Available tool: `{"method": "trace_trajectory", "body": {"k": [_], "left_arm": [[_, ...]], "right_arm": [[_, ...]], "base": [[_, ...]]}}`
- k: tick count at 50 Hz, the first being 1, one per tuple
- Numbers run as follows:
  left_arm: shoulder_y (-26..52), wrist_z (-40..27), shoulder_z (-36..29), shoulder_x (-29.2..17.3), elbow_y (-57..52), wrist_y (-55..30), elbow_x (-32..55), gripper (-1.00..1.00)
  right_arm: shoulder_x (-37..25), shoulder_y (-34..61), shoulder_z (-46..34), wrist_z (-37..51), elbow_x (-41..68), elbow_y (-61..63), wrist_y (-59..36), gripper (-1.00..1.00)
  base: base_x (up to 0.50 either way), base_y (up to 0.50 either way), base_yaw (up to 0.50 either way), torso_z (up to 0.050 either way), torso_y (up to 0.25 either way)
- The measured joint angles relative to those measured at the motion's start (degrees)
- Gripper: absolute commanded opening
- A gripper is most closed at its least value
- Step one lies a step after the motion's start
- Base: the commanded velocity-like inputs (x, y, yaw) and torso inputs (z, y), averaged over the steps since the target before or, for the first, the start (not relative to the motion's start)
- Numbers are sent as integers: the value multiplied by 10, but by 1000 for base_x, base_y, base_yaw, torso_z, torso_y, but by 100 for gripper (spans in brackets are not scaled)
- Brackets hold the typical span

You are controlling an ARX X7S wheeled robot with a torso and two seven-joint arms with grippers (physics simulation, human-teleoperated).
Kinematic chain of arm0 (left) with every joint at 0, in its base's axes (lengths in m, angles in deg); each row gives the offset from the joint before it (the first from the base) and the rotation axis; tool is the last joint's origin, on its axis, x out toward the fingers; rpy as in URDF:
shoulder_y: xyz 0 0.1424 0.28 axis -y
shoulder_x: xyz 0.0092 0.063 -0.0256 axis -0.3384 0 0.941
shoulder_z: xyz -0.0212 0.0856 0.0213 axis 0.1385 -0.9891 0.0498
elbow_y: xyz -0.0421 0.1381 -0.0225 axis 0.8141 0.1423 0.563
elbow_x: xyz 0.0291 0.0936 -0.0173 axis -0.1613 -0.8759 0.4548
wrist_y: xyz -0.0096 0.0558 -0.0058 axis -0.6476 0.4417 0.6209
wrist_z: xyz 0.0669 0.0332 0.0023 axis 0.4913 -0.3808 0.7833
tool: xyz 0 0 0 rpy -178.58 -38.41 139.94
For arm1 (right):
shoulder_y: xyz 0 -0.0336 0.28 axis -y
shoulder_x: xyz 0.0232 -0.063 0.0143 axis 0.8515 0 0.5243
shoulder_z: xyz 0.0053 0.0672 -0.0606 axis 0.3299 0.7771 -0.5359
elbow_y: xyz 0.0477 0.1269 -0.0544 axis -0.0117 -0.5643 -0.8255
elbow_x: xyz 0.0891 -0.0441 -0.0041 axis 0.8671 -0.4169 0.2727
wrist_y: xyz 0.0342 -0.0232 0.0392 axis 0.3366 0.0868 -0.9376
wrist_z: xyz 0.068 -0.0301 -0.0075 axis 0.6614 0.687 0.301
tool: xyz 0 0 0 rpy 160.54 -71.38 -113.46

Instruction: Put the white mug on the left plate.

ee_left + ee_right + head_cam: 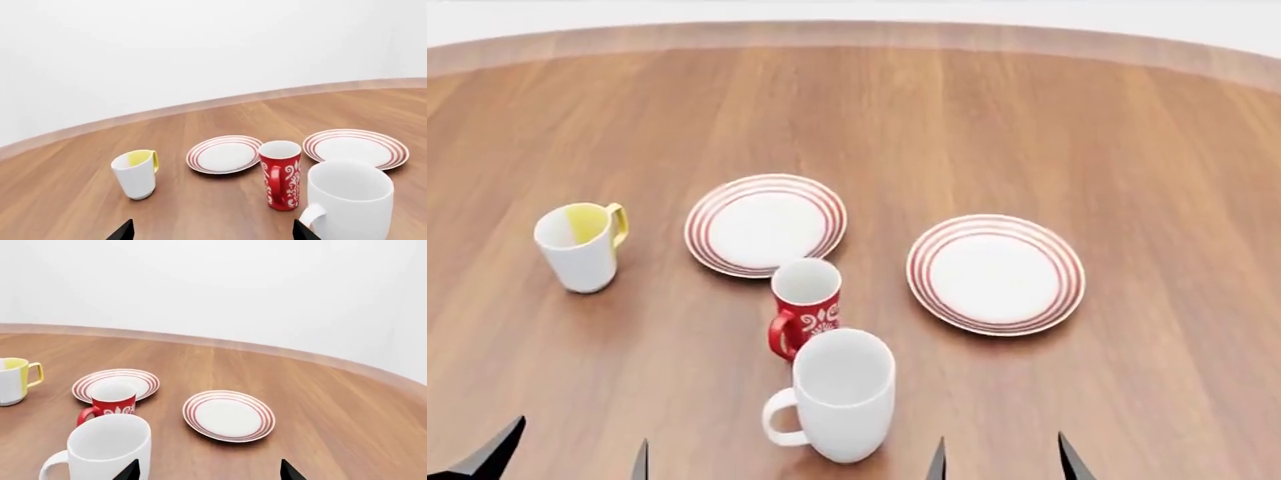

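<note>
The tall all-white mug [841, 395] stands upright near the table's front edge, handle to the left; it also shows in the wrist views [350, 202] [107, 450]. The left plate [766, 224], white with thin red rings, lies behind it [223, 154] [115, 384]. My left gripper [567, 455] is open at the front left, apart from the mug [212, 232]. My right gripper [1001, 460] is open at the front right, just right of the mug [208, 471]. Nothing sits between either pair of fingers.
A red patterned mug [805, 303] stands between the white mug and the left plate. A small white mug with yellow inside [581, 245] is at the far left. A second ringed plate [996, 273] lies to the right. The wooden table [1094, 120] curves away behind.
</note>
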Motion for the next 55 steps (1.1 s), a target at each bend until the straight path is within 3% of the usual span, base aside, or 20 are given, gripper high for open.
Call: {"method": "trace_trajectory", "body": {"k": [55], "left_arm": [[-4,-21,-15,-21,-21,-7,23,100]], "right_arm": [[-21,3,-14,26,24,21,-11,100]], "base": [[285,57,0,0,0]]}}
